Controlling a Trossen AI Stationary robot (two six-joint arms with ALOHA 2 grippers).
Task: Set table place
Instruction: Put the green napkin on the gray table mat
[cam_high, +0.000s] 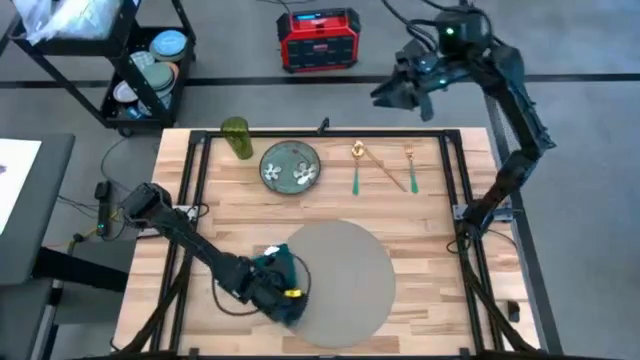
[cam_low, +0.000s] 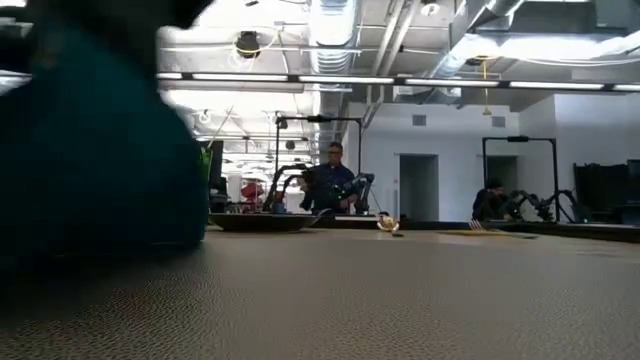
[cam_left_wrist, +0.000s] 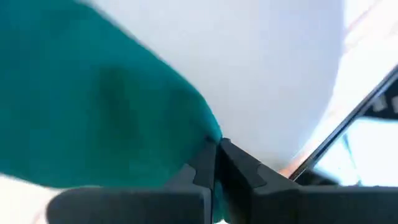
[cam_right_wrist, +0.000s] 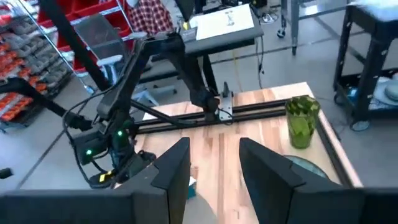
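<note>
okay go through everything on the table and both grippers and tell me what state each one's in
left gripper: shut on teal napkin, at the placemat's edge.
right gripper: open, raised beyond the table's far edge.
placemat: flat, bare.
green glass: upright.
plate: flat.
spoon, fork: lying flat.

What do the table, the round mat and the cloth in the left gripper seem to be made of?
Table: light wood, shown by its striped planks.
Mat: grey-beige, matte, probably woven or textured vinyl; the low view shows a pebbled surface.
Cloth: teal fabric, soft and bunched, pinched by the left gripper.
</note>
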